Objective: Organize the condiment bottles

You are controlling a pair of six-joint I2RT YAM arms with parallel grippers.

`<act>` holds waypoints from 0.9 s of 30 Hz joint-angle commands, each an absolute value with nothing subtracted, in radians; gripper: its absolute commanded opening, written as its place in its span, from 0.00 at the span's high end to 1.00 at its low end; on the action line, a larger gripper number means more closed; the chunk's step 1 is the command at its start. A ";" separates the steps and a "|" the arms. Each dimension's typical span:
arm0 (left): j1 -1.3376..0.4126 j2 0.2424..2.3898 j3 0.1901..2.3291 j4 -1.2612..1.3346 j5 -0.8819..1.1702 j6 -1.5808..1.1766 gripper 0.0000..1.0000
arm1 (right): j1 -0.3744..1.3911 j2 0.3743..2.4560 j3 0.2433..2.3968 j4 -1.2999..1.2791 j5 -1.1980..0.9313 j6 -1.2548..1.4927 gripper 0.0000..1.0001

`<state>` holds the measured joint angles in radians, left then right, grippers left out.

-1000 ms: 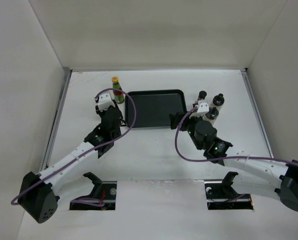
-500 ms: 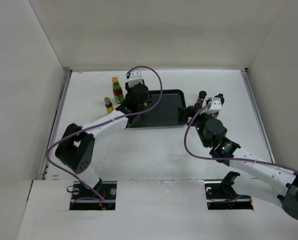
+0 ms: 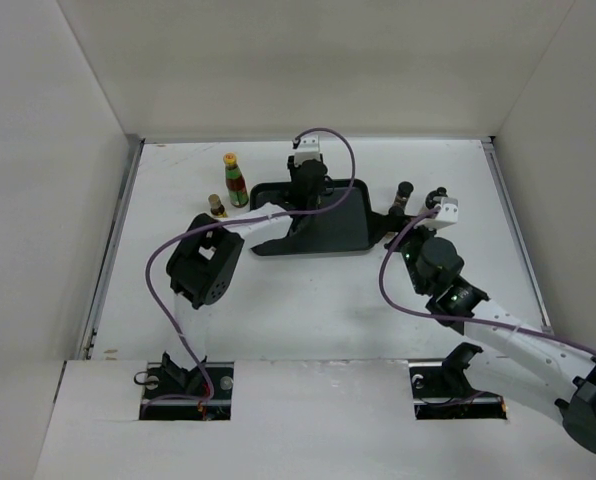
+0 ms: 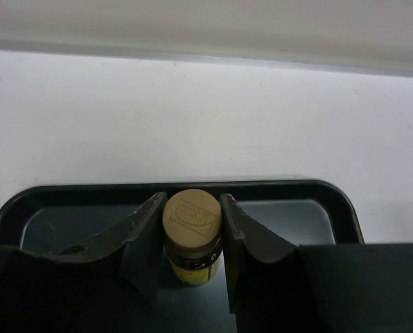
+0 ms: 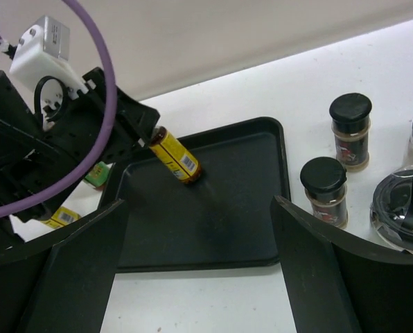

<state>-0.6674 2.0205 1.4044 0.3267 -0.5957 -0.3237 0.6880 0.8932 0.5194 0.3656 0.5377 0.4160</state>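
Because these bottles look small, light and rigid, with smooth round sides, you should expect one to swivel or slip in a loose grip. Take each by the body just below the cap.

Leftmost, the green-and-red bottle (image 3: 235, 180) and a short amber bottle (image 3: 217, 205) stand on the desk (image 3: 308, 300), just beside the tray (image 3: 358, 184).

Over the tray's far edge, the left pincer (image 4: 191, 239) is closed on a yellow-labelled bottle (image 4: 190, 229), its fingers (image 4: 145, 239) pressing either side at the shoulder.

At right, the right pincer (image 5: 199, 208) stands wide and holds nothing, facing the tray from its right side. The far dark-capped bottle (image 5: 350, 130) and the near dark-capped bottle (image 5: 324, 191) stand on the desk beside it, apart from the tray.

The top view hides the held bottle under the wrist. The left wrist view shows the grip but not the lean. Only the right wrist view shows the bottle tilted, base toward the tray floor; you cannot tell whether it touches.
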 commanded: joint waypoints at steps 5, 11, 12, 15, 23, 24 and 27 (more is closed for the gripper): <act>-0.686 2.037 1.450 0.477 -0.598 -0.262 0.53 | 0.683 0.900 0.518 0.388 0.518 0.433 0.10; -0.694 1.932 1.398 0.466 -0.606 -0.255 0.24 | 0.683 0.894 0.517 0.390 0.518 0.433 0.10; -0.694 1.899 1.384 0.462 -0.607 -0.252 0.22 | 0.682 0.893 0.517 0.388 0.518 0.433 0.10; -0.674 1.800 1.347 0.437 -0.606 -0.247 0.20 | 0.680 0.891 0.517 0.385 0.518 0.433 0.09; -0.501 1.660 1.335 0.164 -0.604 -0.273 0.23 | 0.685 0.919 0.526 0.385 0.503 0.433 0.06; -0.477 1.652 1.328 0.154 -0.600 -0.281 0.24 | 0.686 0.929 0.531 0.385 0.499 0.433 0.06; -0.427 1.623 1.298 0.152 -0.597 -0.295 0.27 | 0.686 0.954 0.540 0.385 0.483 0.431 0.04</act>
